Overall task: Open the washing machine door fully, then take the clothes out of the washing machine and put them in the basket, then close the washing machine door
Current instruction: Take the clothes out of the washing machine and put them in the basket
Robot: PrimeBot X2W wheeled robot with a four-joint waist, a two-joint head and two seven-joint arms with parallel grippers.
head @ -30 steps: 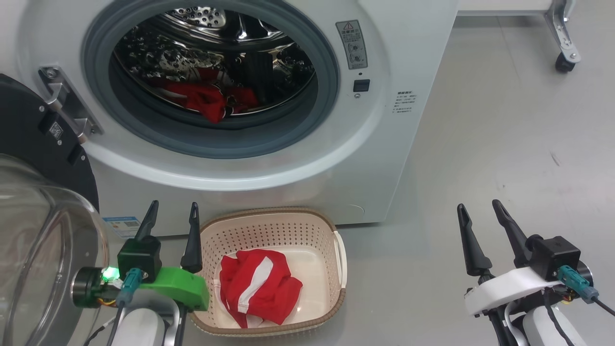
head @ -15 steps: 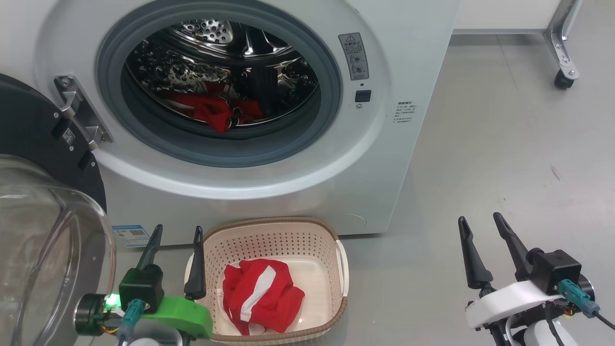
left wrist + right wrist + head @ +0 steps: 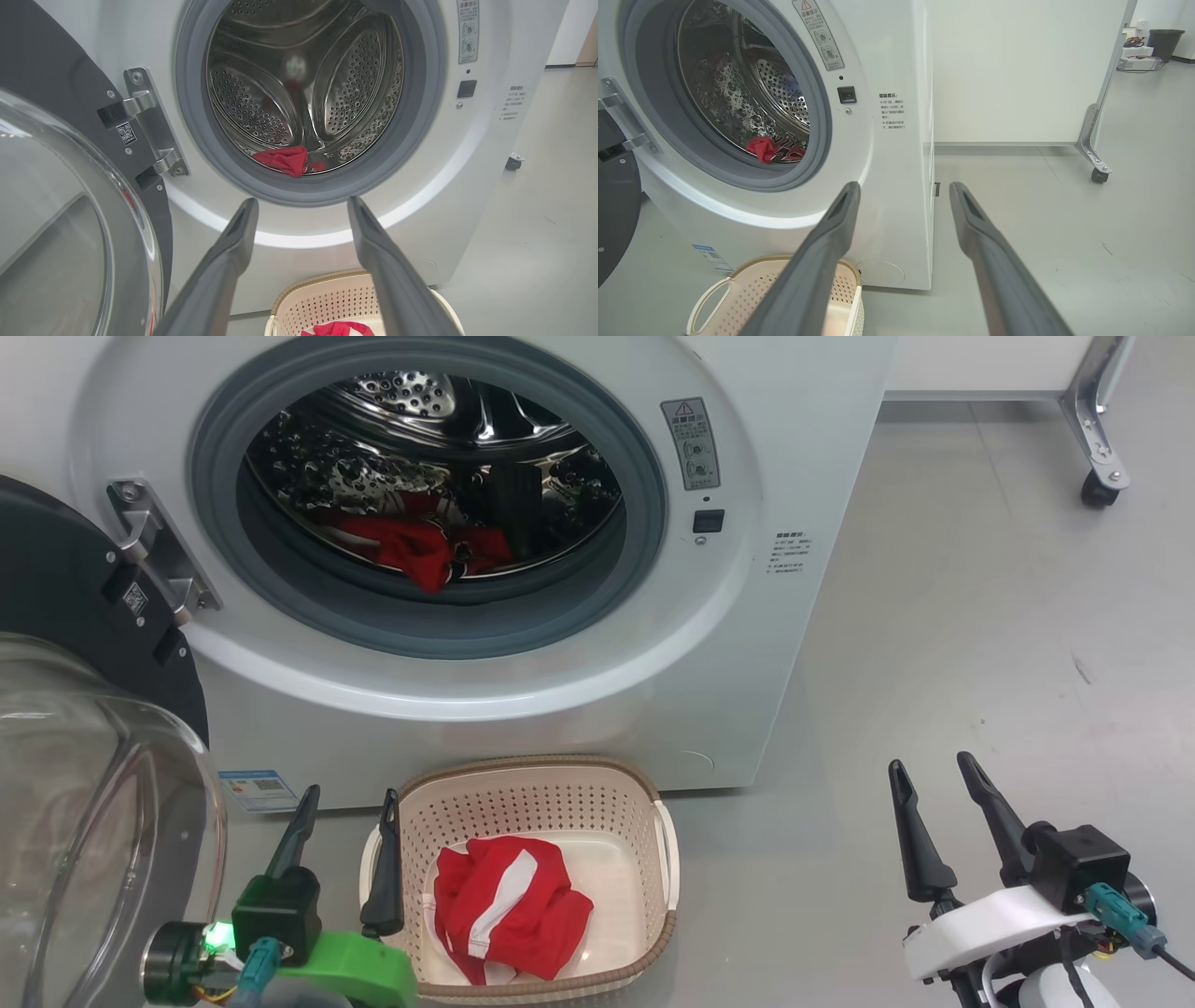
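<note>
The white washing machine (image 3: 766,644) stands ahead with its door (image 3: 56,579) swung wide open to the left, the glass bowl (image 3: 93,821) bulging toward me. Red clothes (image 3: 420,546) lie at the bottom of the steel drum, also seen in the left wrist view (image 3: 285,160) and the right wrist view (image 3: 768,150). The cream basket (image 3: 667,859) sits on the floor before the machine and holds a red garment with a white stripe (image 3: 509,905). My left gripper (image 3: 350,793) is open and empty beside the basket's left edge. My right gripper (image 3: 931,763) is open and empty over bare floor at the right.
A white panel on a metal leg with a caster (image 3: 1102,485) stands at the back right. A dark bin (image 3: 1164,44) sits far off behind it. Grey floor (image 3: 980,663) stretches to the right of the machine.
The head view has shifted slightly. My left gripper has drawn back beside the basket. The right gripper and the clothes keep their places.
</note>
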